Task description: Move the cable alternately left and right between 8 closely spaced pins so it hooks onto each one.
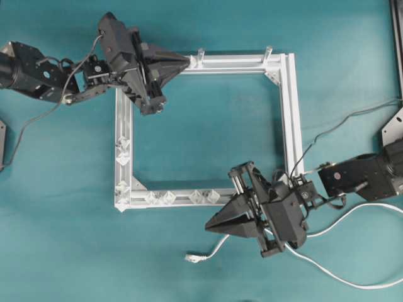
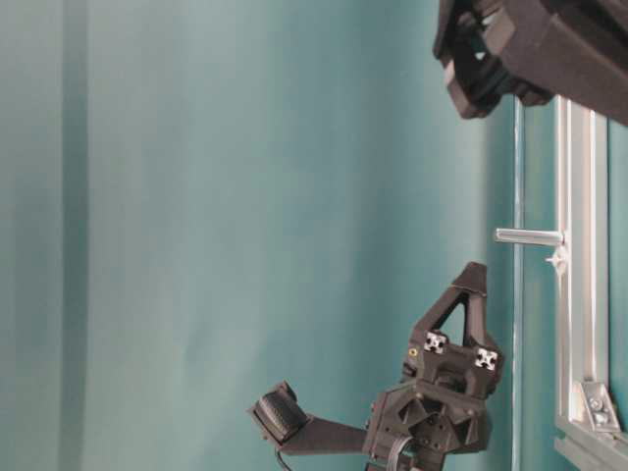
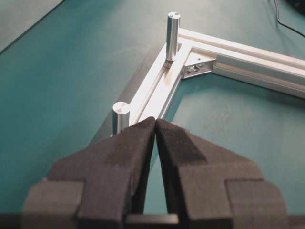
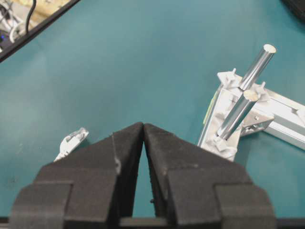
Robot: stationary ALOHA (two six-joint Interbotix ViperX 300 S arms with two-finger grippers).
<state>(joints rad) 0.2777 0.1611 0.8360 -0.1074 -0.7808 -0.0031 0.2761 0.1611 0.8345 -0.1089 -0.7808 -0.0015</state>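
None of the pins [image 1: 160, 197] holds the cable [image 1: 217, 246] yet, we judge; both the left gripper [image 1: 186, 61] and right gripper [image 1: 208, 226] are pressed together, empty.

Open teal tabletop [image 1: 201, 119] inside the square frame [image 1: 291, 113], wide enough for a gripper. Two upright posts [image 1: 200, 55] stand on the frame's far bar, blocking low passes there. Pins [image 1: 169, 197] crowd the near bar and left bar near the near-left corner. Cable [image 1: 327, 229] loops across the tabletop's near-right area, plug end just outside the near bar. Far-right tabletop free.
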